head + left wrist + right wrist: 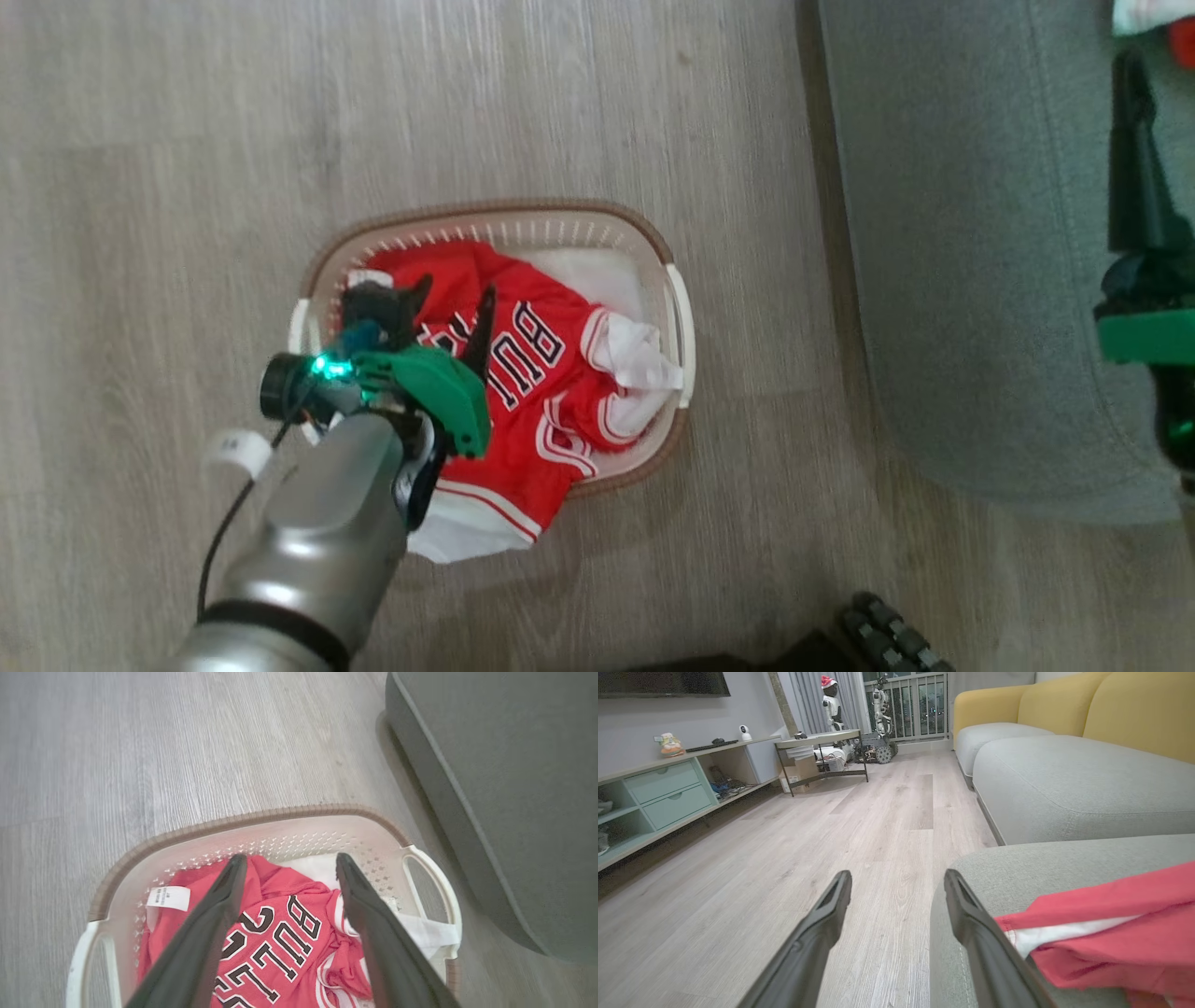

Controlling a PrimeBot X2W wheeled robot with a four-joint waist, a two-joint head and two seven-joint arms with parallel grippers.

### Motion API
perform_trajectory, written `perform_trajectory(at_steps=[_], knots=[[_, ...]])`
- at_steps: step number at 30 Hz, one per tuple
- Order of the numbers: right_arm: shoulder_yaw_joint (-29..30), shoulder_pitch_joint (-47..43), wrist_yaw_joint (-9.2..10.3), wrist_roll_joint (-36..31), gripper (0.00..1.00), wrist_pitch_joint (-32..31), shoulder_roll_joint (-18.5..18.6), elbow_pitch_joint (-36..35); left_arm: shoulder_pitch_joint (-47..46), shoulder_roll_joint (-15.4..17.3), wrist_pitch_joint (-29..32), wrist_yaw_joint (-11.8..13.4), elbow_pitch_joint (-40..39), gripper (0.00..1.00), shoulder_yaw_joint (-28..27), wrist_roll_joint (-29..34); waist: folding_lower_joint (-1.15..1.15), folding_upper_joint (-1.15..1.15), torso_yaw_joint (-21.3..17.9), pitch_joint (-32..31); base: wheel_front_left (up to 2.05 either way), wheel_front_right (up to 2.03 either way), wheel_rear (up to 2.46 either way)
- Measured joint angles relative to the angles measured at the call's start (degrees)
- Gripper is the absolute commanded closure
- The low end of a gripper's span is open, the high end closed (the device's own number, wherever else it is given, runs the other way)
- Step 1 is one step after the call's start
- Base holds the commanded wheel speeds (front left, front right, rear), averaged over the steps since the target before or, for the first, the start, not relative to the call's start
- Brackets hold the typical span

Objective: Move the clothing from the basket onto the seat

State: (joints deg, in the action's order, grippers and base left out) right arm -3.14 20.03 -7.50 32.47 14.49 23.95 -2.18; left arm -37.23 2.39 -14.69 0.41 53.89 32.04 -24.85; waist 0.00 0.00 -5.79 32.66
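The left gripper (290, 861) is held wide open and empty just above the clothing (280, 952) heaped in the basket (261, 814). "BULLS" is read between its fingers, and a white tag (168, 898) is seen beside its left finger. The seat (514, 788) lies to its right. The right gripper (897, 877) is spread open and empty, with a red garment (1111, 914) laid on the seat beside it.
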Motion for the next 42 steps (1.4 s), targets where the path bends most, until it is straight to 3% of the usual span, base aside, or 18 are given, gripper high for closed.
perform_trajectory(at_steps=[6, 14, 18, 23, 32, 42], knots=[[-0.4, 4.4, 0.0, 0.5, 0.0, 0.0, 0.2, -1.7, -7.2, 0.0, 0.2, -1.1, 7.5, 0.0, 4.1, -4.8, 0.0, 0.0, -1.6, 5.6, 0.0, 0.0, 0.0], [-1.0, 8.0, 0.0, 0.9, 0.0, 0.1, 0.2, -5.1, -13.0, 0.0, 3.2, 0.1, 15.4, 0.0, 6.7, -8.2, 0.01, 0.0, -4.2, 12.9, 0.0, 0.0, 0.0], [-0.7, 8.9, 0.0, 0.9, 0.0, 0.2, 0.2, -5.9, -15.2, 0.0, 3.6, 0.4, 16.9, 0.0, 7.4, -9.6, 0.01, 0.0, -5.5, 16.0, 0.0, 0.0, 0.0], [-0.6, 10.2, 0.0, 0.9, 0.0, 0.1, 0.0, -6.2, -18.0, 0.0, 5.4, 2.5, 18.8, 0.0, 8.1, -9.9, 0.01, 0.0, -6.7, 19.4, 0.0, 0.0, 0.0], [-0.6, 11.3, 0.0, 0.9, 0.0, 0.2, -0.2, -6.6, -19.5, 0.2, 13.6, 5.9, 20.3, 0.0, 8.9, -9.9, 0.01, 0.0, -8.2, 22.6, 0.0, 0.0, 0.0], [-0.6, 11.6, 0.0, 1.0, 0.0, 0.2, -0.5, -6.8, -22.0, 1.8, 17.6, 6.8, 20.2, 0.0, 10.0, -9.9, 0.0, 0.0, -9.8, 25.3, 0.0, 0.0, 0.0]])
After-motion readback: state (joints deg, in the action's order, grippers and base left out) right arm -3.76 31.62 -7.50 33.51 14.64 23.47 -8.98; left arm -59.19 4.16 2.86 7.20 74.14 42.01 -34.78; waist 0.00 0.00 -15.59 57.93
